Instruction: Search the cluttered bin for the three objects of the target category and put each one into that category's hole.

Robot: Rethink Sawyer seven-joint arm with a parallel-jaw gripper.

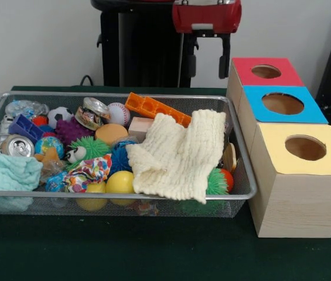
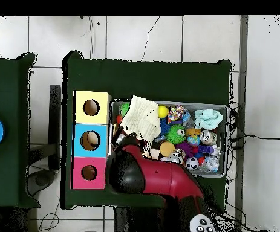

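The green table (image 1: 153, 252) carries the wire mesh bin (image 1: 118, 194) and, just beside it, a row of three wooden boxes; the red-topped box (image 1: 265, 71) stands farthest from the front camera and nearest the robot, then the blue one (image 1: 282, 104), then the yellow one (image 1: 304, 148). The red and black arm (image 2: 160, 176) reaches from the base over the bin's corner next to the red box; the gripper itself is hidden under the arm from above but visible in front, and it is open. In the bin, a cream knitted cloth (image 1: 177, 155) covers much of the side toward the boxes; a teal cloth (image 1: 7, 172) lies at the opposite end; between them are spiky balls, cans and a patterned scrap. No soft animal toy is clearly visible; I judge they lie buried, probably away from the boxes, so the arm must travel along the bin's long axis. The red box's hole (image 1: 266, 71) appears empty.
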